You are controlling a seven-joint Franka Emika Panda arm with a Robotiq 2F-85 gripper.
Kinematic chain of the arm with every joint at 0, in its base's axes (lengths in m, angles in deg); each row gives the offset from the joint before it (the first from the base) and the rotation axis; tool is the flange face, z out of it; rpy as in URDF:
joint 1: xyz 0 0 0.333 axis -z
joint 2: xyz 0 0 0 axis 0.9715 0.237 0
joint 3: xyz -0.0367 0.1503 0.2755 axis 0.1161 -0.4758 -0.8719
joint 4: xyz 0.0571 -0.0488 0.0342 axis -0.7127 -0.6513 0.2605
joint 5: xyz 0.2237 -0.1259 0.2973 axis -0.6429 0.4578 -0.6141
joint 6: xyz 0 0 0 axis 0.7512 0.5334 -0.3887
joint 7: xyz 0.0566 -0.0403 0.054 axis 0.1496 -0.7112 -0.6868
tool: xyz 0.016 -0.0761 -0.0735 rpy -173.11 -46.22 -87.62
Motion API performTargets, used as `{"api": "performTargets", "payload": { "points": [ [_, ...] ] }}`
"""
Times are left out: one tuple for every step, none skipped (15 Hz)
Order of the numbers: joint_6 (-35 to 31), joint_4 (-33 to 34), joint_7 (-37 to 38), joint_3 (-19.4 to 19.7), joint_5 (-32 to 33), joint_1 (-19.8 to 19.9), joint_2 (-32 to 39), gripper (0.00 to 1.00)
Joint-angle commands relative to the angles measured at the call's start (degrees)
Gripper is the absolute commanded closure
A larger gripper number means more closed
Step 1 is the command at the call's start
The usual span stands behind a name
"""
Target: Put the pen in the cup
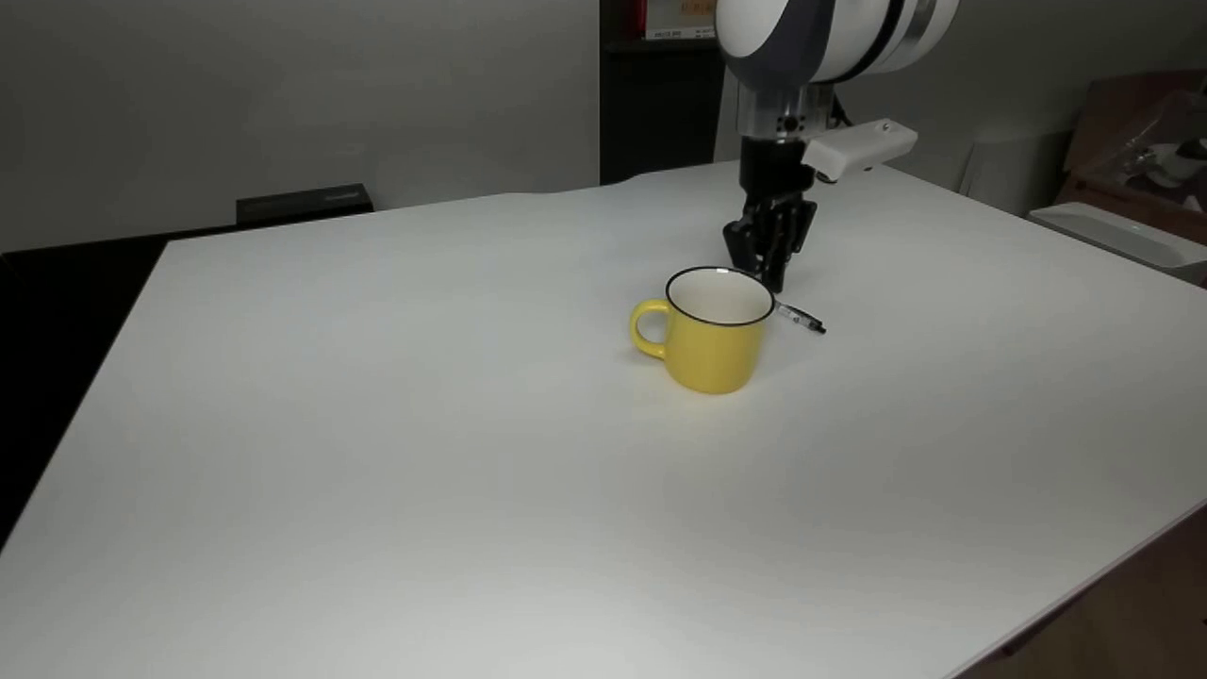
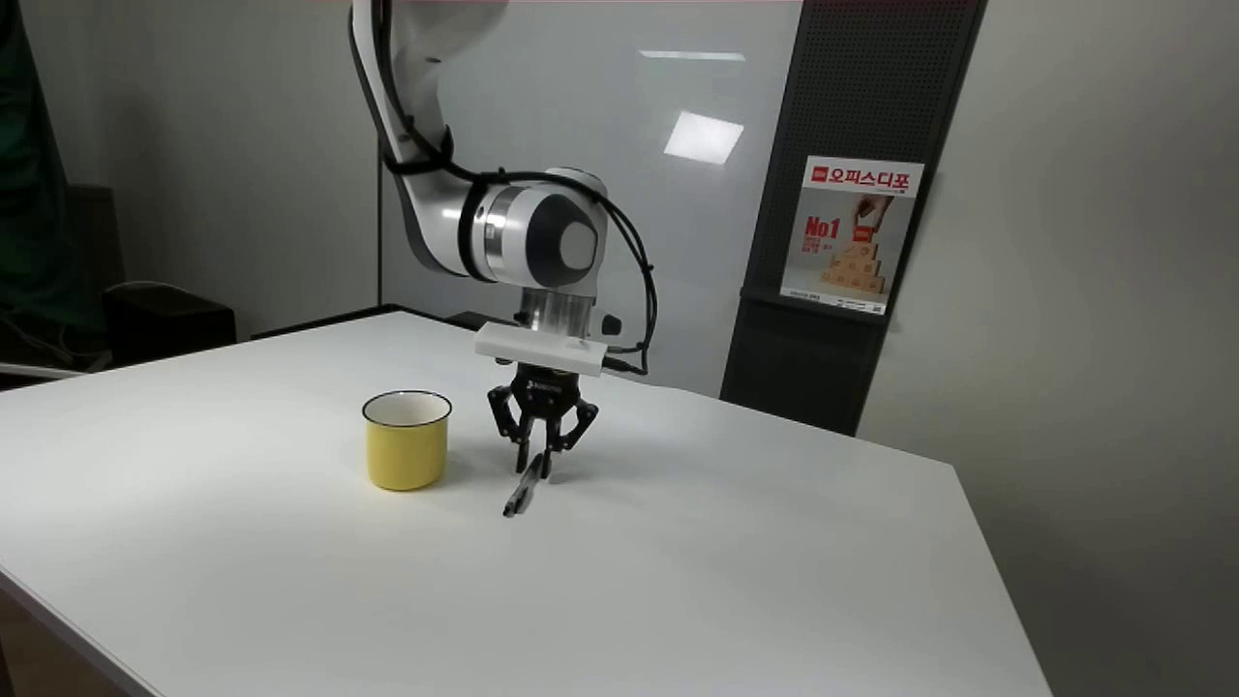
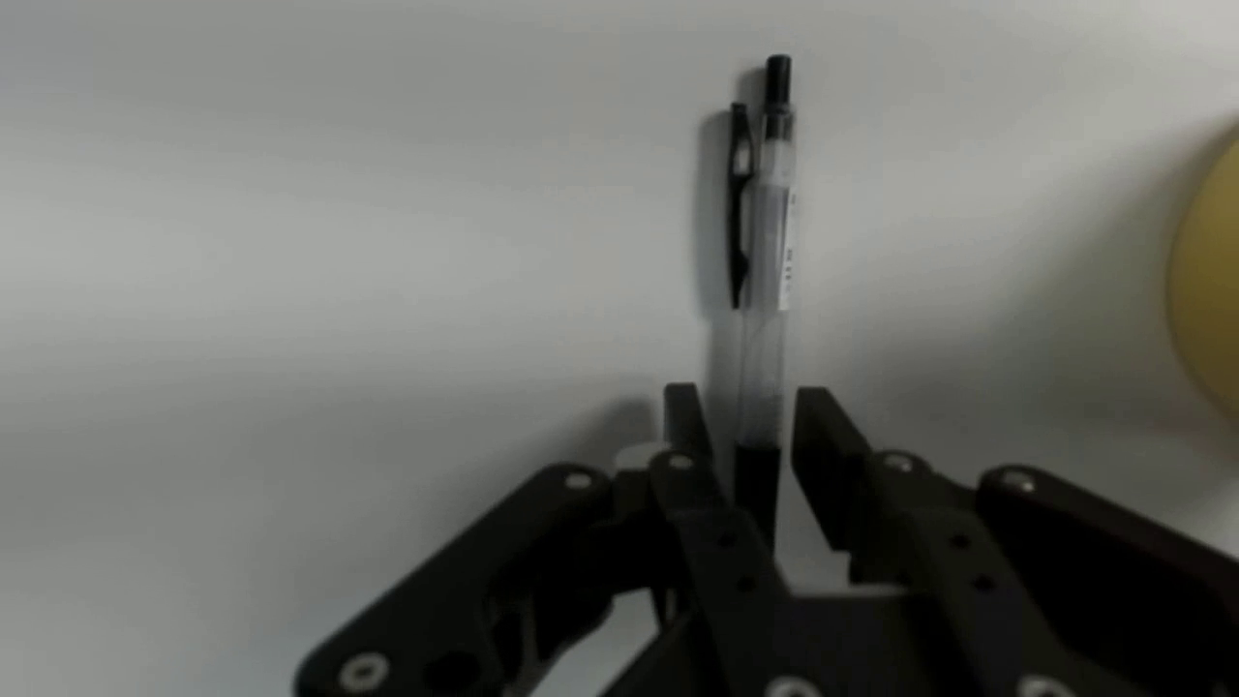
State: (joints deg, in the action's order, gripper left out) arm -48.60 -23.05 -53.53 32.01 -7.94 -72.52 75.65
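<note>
The pen (image 3: 768,232) is clear-bodied with a black clip, a black push button and a black grip. It lies on the table and also shows in both exterior views (image 1: 801,318) (image 2: 521,494). My gripper (image 3: 747,395) points down, its fingers partly open on either side of the pen, with a gap on each side. The pen's lower end is hidden behind the gripper. The gripper (image 2: 534,469) is low, close to the table. The yellow cup (image 1: 714,356) stands upright beside it; it also shows in an exterior view (image 2: 407,457) and at the right edge of the wrist view (image 3: 1208,281).
The white table (image 1: 424,453) carries the cup and the pen. A dark box (image 1: 304,204) is at its far edge in an exterior view. A whiteboard (image 2: 619,126) and a dark panel with a poster (image 2: 852,237) stand behind the table.
</note>
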Motion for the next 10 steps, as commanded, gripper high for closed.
{"api": "performTargets", "payload": {
  "points": [
    [2.62, 2.48, 1.92, 0.29, 0.79, -0.25, 0.99, 0.98],
    [3.06, 2.58, 1.87, 0.26, 0.77, -0.23, 0.98, 1.0],
    [3.58, 2.73, 1.84, 0.23, 0.72, -0.2, 0.96, 1.0],
    [4.06, 2.98, 1.77, 0.18, 0.68, -0.16, 0.98, 0.98],
    [4.47, 3.12, 1.74, 0.16, 0.67, -0.15, 0.99, 0.98],
    [4.83, 3.38, 1.69, 0.11, 0.62, -0.12, 0.97, 1.0],
    [4.99, 3.51, 1.56, 0.01, 0.52, -0.03, 1.06, 1.0],
    [4.75, 3.54, 1.45, -0.01, 0.57, -0.01, 1.15, 1.0],
    [4.07, 3.53, 1.29, -0.06, 0.59, 0.04, 1.23, 1.0],
    [3.55, 3.53, 1.21, 0.01, 0.75, 0.0, 1.29, 1.0]
  ]
}}
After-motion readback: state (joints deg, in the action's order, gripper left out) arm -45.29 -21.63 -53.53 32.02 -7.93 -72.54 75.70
